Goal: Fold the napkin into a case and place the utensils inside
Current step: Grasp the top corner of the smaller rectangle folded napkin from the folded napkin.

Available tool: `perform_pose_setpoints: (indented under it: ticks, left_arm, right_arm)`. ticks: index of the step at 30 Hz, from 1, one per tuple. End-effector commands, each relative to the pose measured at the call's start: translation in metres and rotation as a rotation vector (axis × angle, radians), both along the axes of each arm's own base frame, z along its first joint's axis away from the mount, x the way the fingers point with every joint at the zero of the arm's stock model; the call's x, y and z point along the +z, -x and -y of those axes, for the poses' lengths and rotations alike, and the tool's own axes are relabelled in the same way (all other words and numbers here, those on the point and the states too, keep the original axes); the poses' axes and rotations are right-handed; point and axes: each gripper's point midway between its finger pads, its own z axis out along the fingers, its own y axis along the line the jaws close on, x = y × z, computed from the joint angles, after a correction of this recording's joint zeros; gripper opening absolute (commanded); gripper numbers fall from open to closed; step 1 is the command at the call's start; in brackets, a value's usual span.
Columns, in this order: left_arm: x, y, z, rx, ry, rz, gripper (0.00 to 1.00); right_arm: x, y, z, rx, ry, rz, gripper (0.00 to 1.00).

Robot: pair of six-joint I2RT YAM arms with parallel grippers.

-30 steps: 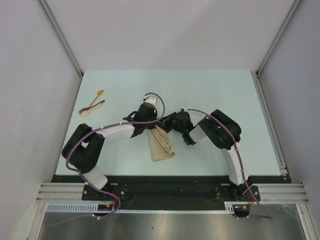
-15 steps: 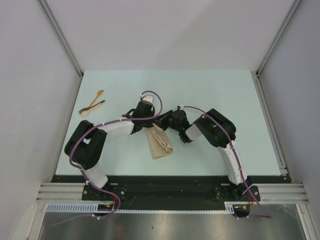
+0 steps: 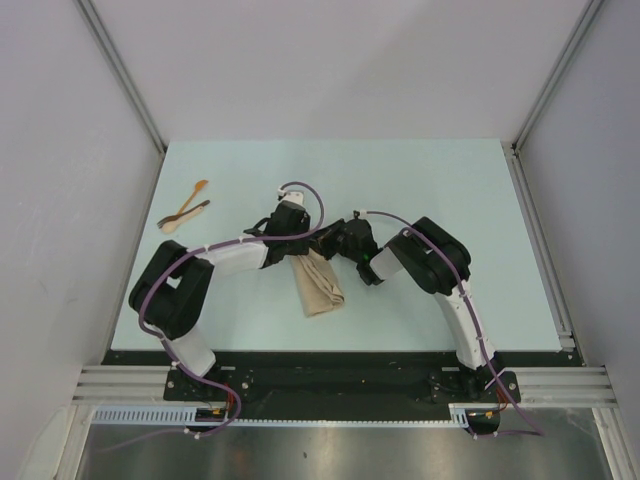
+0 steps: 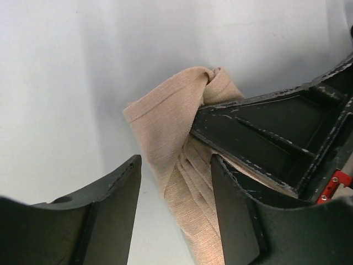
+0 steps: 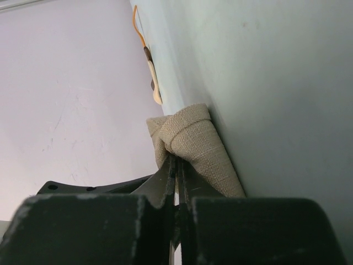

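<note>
From overhead, the napkin (image 3: pixel 318 285) lies as a narrow folded strip on the pale worktop (image 3: pixel 430 170), just ahead of the two arm bases. Its far end is tucked under the two wrists where they meet. The utensils (image 3: pixel 184 208) are crossed over each other near the worktop's far left side, well apart from the cloth. That high view hides both sets of fingers behind the arms.

The wrist cameras show what it cannot. Looking along the left arm, the left pincer (image 4: pixel 175 165) stands with its fingers apart. The folded cloth runs up between them, close against one finger and clear of the other. Beyond it, the bunched, twisted end of the napkin sits under the dark fingers of the other arm.

Looking along the right arm, the right pincer (image 5: pixel 176 163) is pressed together, clamped on that rolled end. The fold bulges just past its tips and rests against the worktop surface. This view also catches the utensils far off along the surface, the light orange spoon (image 5: pixel 136 25) and the darker piece (image 5: pixel 148 54) lying on the bare worktop.
</note>
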Motion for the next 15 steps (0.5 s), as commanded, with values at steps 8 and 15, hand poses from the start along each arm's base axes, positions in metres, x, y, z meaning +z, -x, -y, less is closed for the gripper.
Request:
perform_pose_setpoints:
  ticks: [8, 15]
  left_arm:
    - [-0.018, -0.013, -0.020, 0.091, 0.017, -0.027, 0.53]
    - [-0.023, -0.015, -0.023, 0.097, 0.046, -0.043, 0.31]
  right_arm:
    - [-0.015, 0.000, -0.003, -0.020, 0.044, -0.035, 0.00]
    - [-0.016, 0.004, -0.001, 0.016, 0.091, -0.028, 0.18]
